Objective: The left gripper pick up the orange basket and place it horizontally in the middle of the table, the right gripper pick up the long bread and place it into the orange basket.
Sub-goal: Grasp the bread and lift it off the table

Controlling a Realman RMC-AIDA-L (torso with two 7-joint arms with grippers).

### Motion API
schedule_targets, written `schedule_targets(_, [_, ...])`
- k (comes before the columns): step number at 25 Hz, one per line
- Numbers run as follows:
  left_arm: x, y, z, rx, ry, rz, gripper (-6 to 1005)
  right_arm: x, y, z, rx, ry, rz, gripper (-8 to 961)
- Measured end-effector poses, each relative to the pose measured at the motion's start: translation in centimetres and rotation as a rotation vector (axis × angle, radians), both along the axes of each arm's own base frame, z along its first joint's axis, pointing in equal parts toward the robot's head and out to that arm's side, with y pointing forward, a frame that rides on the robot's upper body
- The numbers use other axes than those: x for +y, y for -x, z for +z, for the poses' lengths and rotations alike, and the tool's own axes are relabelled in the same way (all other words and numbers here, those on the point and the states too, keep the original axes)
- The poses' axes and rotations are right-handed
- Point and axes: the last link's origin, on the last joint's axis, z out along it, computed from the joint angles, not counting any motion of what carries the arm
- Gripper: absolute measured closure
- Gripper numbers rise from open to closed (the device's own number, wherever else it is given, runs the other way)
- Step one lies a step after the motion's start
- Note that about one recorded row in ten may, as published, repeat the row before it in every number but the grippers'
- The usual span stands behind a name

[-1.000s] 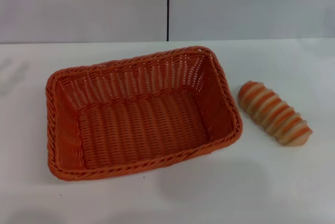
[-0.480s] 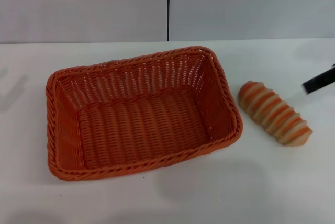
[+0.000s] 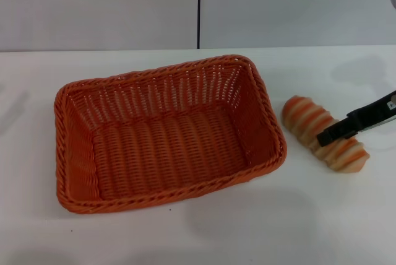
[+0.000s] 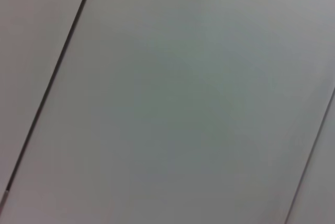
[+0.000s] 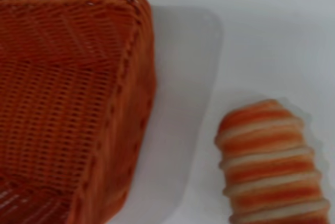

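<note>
My right end effector [image 3: 328, 136] comes in from the right edge with its dark tip over the middle of the long bread [image 3: 324, 133]; I cannot tell whether its fingers are spread or pressed together. The bread lies on the white counter [image 3: 322, 215] just right of the orange basket [image 3: 80, 153], apart from it, long axis running far-left to near-right. The basket sits mid-counter with its long side roughly left-right and is empty; my left end effector is out of view.

Right gripper [image 3: 327, 136] enters from right edge of head view, one black finger visible, slanting down toward centre. Left arm out of view.
</note>
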Motion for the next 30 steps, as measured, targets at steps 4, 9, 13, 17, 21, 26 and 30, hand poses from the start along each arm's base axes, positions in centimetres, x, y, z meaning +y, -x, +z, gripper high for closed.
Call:
schedule_targets(4, [0.0,0.2,0.5,0.009,-0.012,0.007,333,0.3,-0.7,0.2,-0.049,-0.026,-0.026,235])
schedule_targets(9, [0.2,0.2,0.6,0.010,-0.018,0.012,334,0.9,-0.2,0.6,-0.098,-0.043,-0.019,235])
schedule_targets(13, [0.5,0.2,0.5,0.007,-0.019,0.012,334,1.4,-0.2,0.7,-0.117,-0.043,-0.017,234])
schedule_targets(17, [0.7,0.1,0.5,0.005,-0.018,0.008,334,1.5,-0.7,-0.1,-0.122,-0.032,-0.029,234])
schedule_targets(21, [0.9,-0.1,0.2,-0.001,-0.016,0.004,335,1.7,-1.1,-0.7,-0.122,-0.034,-0.027,234])
schedule_targets(26, [0.9,-0.1,0.2,-0.002,-0.017,0.005,335,1.6,-1.4,-1.0,-0.121,-0.029,-0.021,240])
schedule_targets(30, [0.6,0.1,0.1,-0.006,-0.017,0.012,335,1.6,-1.5,-1.1,-0.112,-0.028,-0.012,246])
